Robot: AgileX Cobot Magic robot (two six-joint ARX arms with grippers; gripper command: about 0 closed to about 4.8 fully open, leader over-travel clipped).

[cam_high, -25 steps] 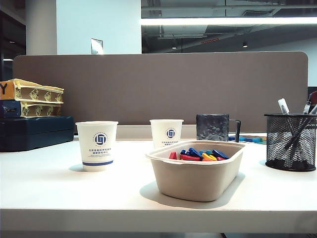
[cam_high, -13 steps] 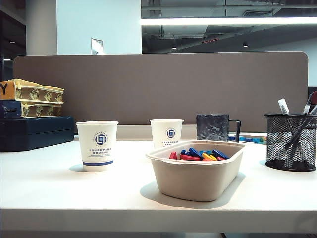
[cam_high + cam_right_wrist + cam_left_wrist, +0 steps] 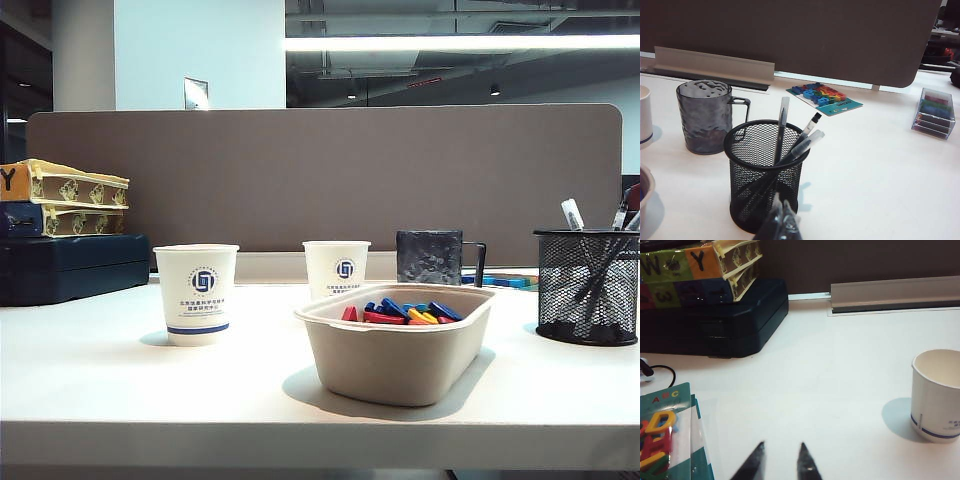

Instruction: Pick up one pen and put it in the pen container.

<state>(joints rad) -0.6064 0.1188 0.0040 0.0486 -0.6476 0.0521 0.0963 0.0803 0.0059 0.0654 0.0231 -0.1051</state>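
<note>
Left gripper point(image 3: 781, 462) jaws slightly apart, empty, over bare table; right gripper point(image 3: 782, 220) jaws together, empty, just before the pen container point(image 3: 765, 172) holding the pen point(image 3: 781, 127), tips in view.

On my white table point(image 3: 120, 390) I note a beige tray point(image 3: 398, 355) holding short red, blue and yellow pieces point(image 3: 400, 312), two printed paper cups point(image 3: 196, 293) behind it, a dark textured mug point(image 3: 705, 116) with a handle, and two yellow-edged boxes stacked on a dark case point(image 3: 715, 320).
</note>
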